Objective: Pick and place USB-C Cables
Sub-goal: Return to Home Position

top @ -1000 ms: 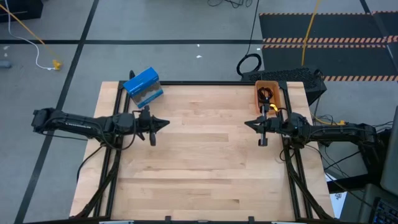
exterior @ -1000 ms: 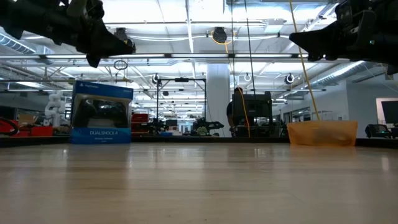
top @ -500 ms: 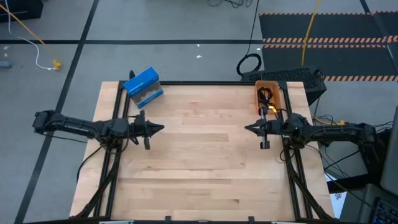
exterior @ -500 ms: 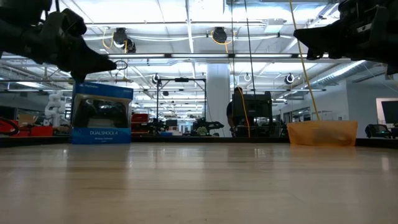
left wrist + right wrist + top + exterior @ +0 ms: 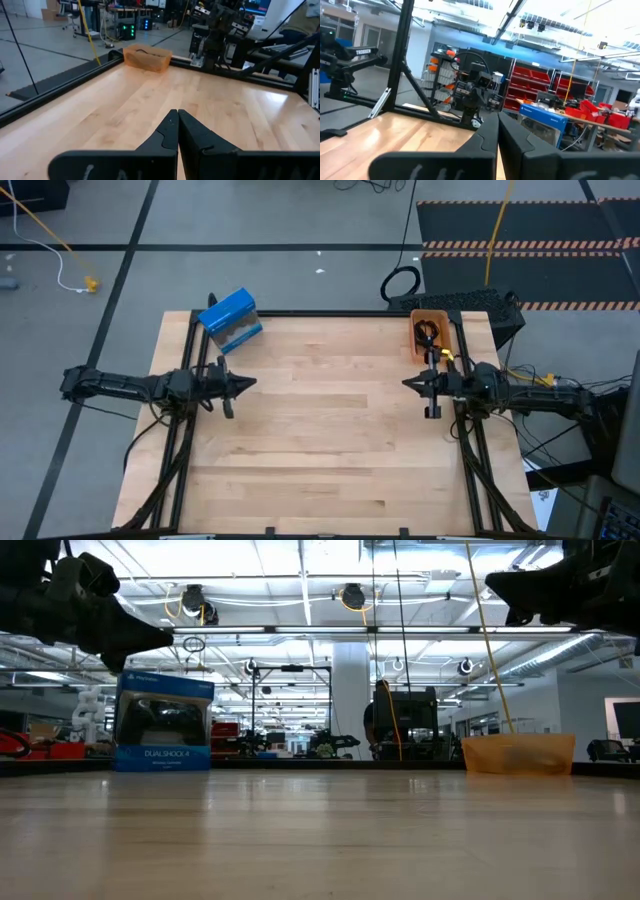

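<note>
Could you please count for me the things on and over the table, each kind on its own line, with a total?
End effectors: 2, left end effector and right end effector, both shut
Blue box: 1
Orange bin: 1, dark cables inside, not countable
Total: 4

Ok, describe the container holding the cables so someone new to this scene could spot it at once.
Look at the wooden table and go to its far corner on the right arm's side, near the right gripper. The orange bin sits there with dark cables inside. It is open-topped and orange, unlike the closed blue box at the other far corner.
</note>
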